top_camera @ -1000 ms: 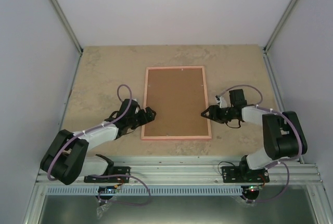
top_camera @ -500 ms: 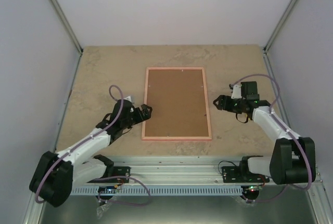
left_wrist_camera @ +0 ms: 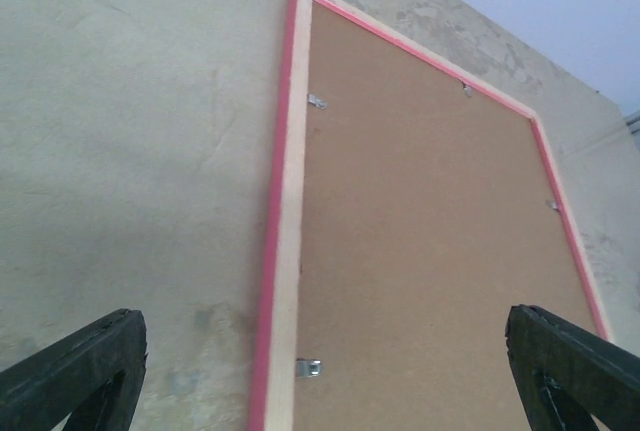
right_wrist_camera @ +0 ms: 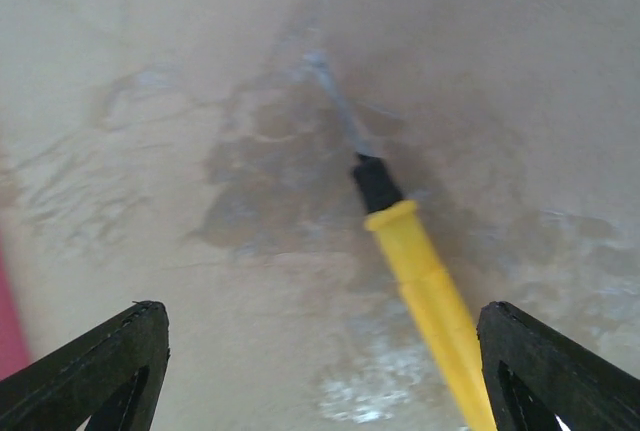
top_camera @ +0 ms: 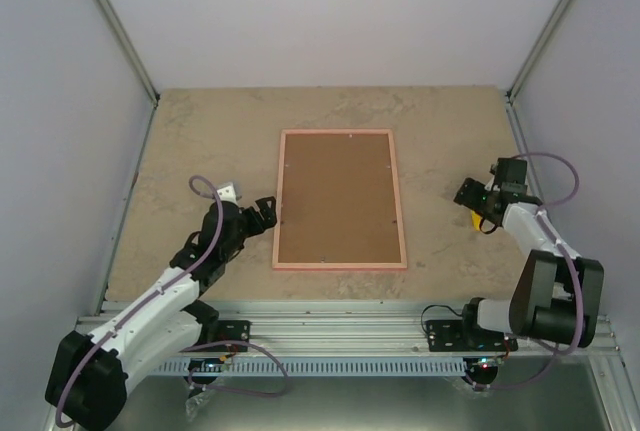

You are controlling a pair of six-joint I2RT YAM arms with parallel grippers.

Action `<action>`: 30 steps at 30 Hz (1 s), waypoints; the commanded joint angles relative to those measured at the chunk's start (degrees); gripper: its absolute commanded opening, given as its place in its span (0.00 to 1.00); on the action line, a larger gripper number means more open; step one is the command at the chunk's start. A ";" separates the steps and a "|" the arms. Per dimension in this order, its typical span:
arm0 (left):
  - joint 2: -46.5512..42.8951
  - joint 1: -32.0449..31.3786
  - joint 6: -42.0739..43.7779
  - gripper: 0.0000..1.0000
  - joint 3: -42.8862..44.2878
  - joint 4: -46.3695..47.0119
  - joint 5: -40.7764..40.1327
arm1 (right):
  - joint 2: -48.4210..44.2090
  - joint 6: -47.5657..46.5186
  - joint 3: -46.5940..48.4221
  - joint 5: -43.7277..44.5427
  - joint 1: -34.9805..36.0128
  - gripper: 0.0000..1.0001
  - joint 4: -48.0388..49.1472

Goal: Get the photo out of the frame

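Note:
The pink frame lies face down in the middle of the table, its brown fibreboard back up, held by small metal clips. The photo is hidden under the back. My left gripper is open and empty just left of the frame's lower left edge; in the left wrist view it spans that pink edge. My right gripper is open, well right of the frame, above a yellow-handled screwdriver lying on the table between its fingers.
The screwdriver's yellow handle peeks out under the right wrist. Grey walls close the table on the left, back and right. An aluminium rail runs along the near edge.
The right gripper has swung right, away from the frame's right edge, to above the screwdriver. The left gripper has drawn back left, off the frame's lower left edge.

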 commanded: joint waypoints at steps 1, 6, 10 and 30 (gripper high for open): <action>-1.88 0.32 3.33 1.00 -1.73 1.76 -2.75 | 3.63 -0.62 -0.24 2.50 -2.30 0.85 0.74; -2.62 0.03 3.59 1.00 -2.23 2.21 -1.39 | 8.50 -1.09 0.09 2.08 -2.84 0.85 0.46; -3.38 -0.78 3.43 1.00 -1.86 0.21 -4.95 | 11.59 -1.05 0.26 2.11 -2.92 0.81 -0.36; -3.14 -0.94 2.07 1.00 -2.77 3.17 0.55 | 13.77 -3.51 0.03 4.73 1.62 0.42 -3.81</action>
